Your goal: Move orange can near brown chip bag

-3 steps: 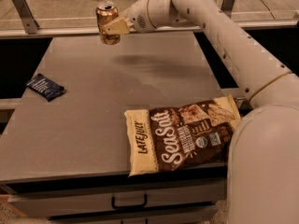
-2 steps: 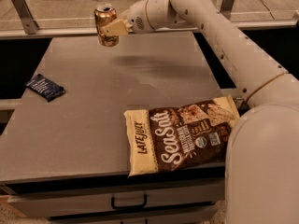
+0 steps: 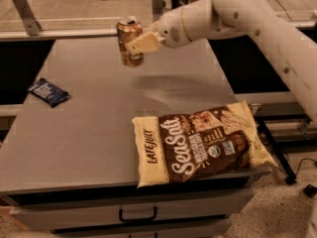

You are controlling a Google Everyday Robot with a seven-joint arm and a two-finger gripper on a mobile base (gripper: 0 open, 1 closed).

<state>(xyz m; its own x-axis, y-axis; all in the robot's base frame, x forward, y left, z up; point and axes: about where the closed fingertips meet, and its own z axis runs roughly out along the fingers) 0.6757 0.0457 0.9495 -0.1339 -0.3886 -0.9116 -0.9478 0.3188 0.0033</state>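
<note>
The orange can [image 3: 128, 41] is upright and held in the air above the far part of the grey table [image 3: 89, 128]. My gripper [image 3: 136, 42] is shut on the orange can, its cream-coloured finger [image 3: 142, 42] across the can's right side. The brown chip bag [image 3: 198, 142] lies flat on the table's near right corner, with cream-yellow ends and white "Sea Salt" script, its right end overhanging the edge. The can is well behind and to the left of the bag.
A small dark-blue packet [image 3: 48, 91] lies at the table's left edge. My white arm [image 3: 257, 19] reaches in from the upper right. A drawer handle [image 3: 137, 215] shows below the table's front edge. A rail [image 3: 59, 32] runs behind the table.
The gripper with the orange can has moved a little to the right and lower, towards the near side of the table. The chip bag and the blue packet have not moved.
</note>
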